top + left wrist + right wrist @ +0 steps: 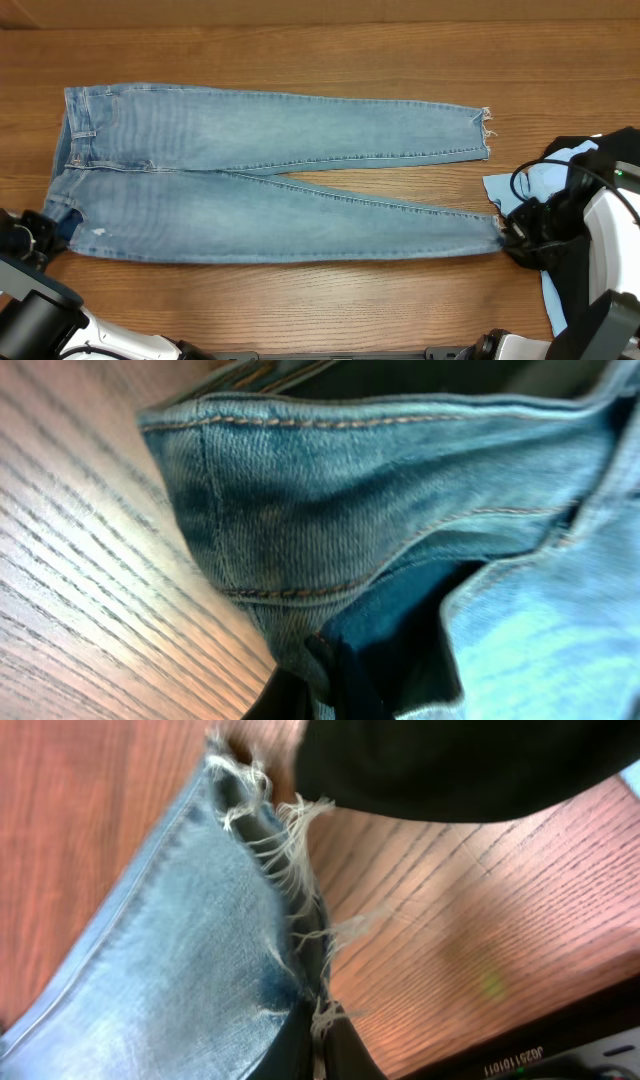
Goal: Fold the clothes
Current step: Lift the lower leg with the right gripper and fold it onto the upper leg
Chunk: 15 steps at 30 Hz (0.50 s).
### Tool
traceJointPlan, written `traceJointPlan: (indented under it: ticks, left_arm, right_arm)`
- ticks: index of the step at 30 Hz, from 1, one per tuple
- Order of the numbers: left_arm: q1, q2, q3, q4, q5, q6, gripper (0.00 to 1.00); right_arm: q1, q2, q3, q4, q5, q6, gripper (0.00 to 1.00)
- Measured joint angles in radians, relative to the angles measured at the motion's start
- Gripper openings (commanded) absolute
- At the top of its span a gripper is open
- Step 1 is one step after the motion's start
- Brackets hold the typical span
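The light-blue jeans (250,135) lie flat on the wooden table, waistband to the left and both legs stretched out to the right, ending in frayed hems. My left gripper (44,232) sits at the near corner of the waistband. In the left wrist view the stitched denim (330,510) folds down between the dark jaws, and the left gripper (322,685) is shut on it. My right gripper (506,230) is at the near leg's hem. The right wrist view has the frayed hem (170,950) pinched in the shut right gripper (318,1025).
A bright cyan shirt (540,180) and a black garment (572,146) lie at the table's right edge, partly under my right arm. The black garment (450,770) also hangs over the top of the right wrist view. Bare wood surrounds the jeans.
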<state>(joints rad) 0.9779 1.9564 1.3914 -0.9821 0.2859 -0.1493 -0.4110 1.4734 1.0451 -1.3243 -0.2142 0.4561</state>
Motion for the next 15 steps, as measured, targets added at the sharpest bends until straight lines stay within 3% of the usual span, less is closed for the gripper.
traceJointPlan:
  ticks: [10,15]
  left_arm:
    - [-0.002,-0.077,0.087,-0.136,0.039,0.026,0.04]
    - [-0.003,-0.192,0.096,-0.240,-0.048,-0.001,0.04]
  right_arm:
    - [0.005,-0.001,0.260,-0.149,-0.018,-0.090,0.04]
    - [0.007,-0.001,0.407,-0.270,0.011,-0.104,0.04]
